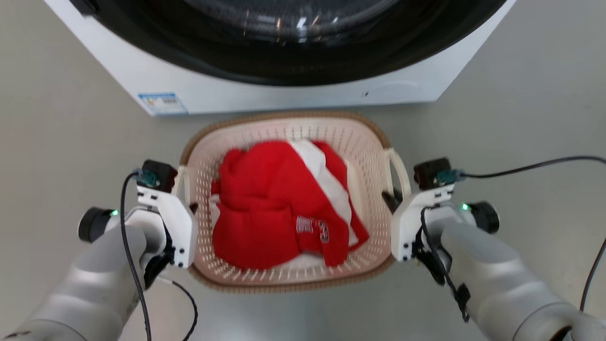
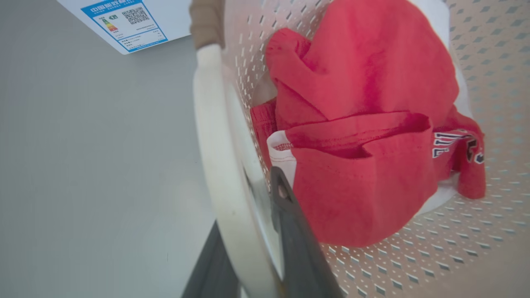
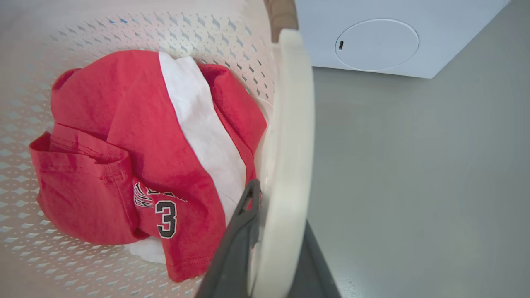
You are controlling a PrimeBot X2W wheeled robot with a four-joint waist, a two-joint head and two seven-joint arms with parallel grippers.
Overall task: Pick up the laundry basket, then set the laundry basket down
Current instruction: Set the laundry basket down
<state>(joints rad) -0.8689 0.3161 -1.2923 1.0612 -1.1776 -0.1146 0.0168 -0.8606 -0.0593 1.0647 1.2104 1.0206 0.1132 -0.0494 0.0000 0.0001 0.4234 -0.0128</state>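
The laundry basket (image 1: 331, 135), cream and perforated with a brown rim, sits in the middle of the head view and holds red and white clothes (image 1: 274, 203). My left gripper (image 1: 190, 204) is shut on the basket's left loop handle (image 1: 181, 182). In the left wrist view, that white handle (image 2: 215, 165) runs between the two dark fingers of the left gripper (image 2: 248, 252). My right gripper (image 1: 392, 200) is shut on the right loop handle (image 1: 401, 171), and the right wrist view shows that handle (image 3: 290, 145) clamped in the right gripper (image 3: 273, 252). Whether the basket touches the floor I cannot tell.
A white washing machine (image 1: 284, 94) with a dark round door stands right behind the basket. Its energy label (image 2: 124, 20) and a round cover (image 3: 376, 44) show in the wrist views. Grey floor (image 1: 521, 94) lies on both sides. A black cable (image 1: 530, 166) trails from my right wrist.
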